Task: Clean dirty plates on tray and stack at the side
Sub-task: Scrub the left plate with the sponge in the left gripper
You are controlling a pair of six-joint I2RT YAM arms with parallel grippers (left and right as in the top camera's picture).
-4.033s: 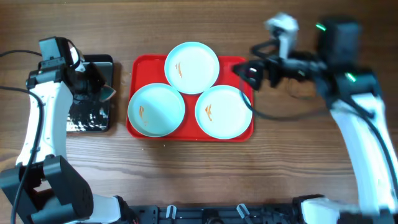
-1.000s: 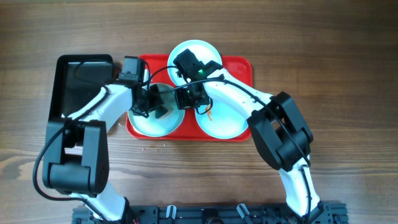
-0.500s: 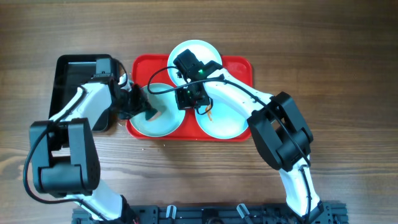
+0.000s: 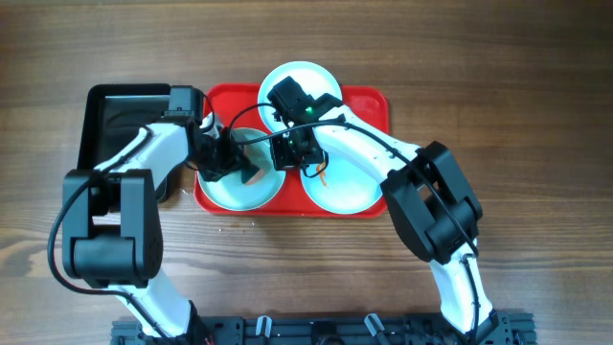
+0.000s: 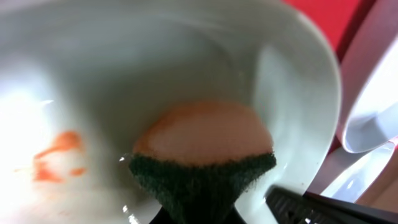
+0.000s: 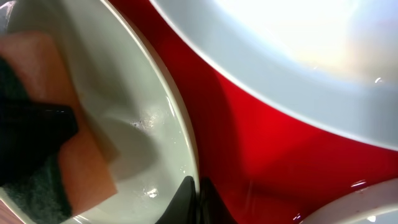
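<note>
Left hand (image 4: 236, 163) grips the sponge (image 5: 202, 143), pressed into the near-left plate (image 5: 112, 56); your right hand (image 6: 191, 198) pinches its rim, presumably steadying it.

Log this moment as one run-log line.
step: wiping | left gripper: sponge in left plate on tray | right gripper: pinching its rim | orange smear: present

3 plates (image 4: 351, 188) sit on the tray (image 4: 372, 102), a smaller tray (image 4: 119, 117) to its left.

Brown wood-grain table (image 4: 536, 57), evenly lit.
</note>
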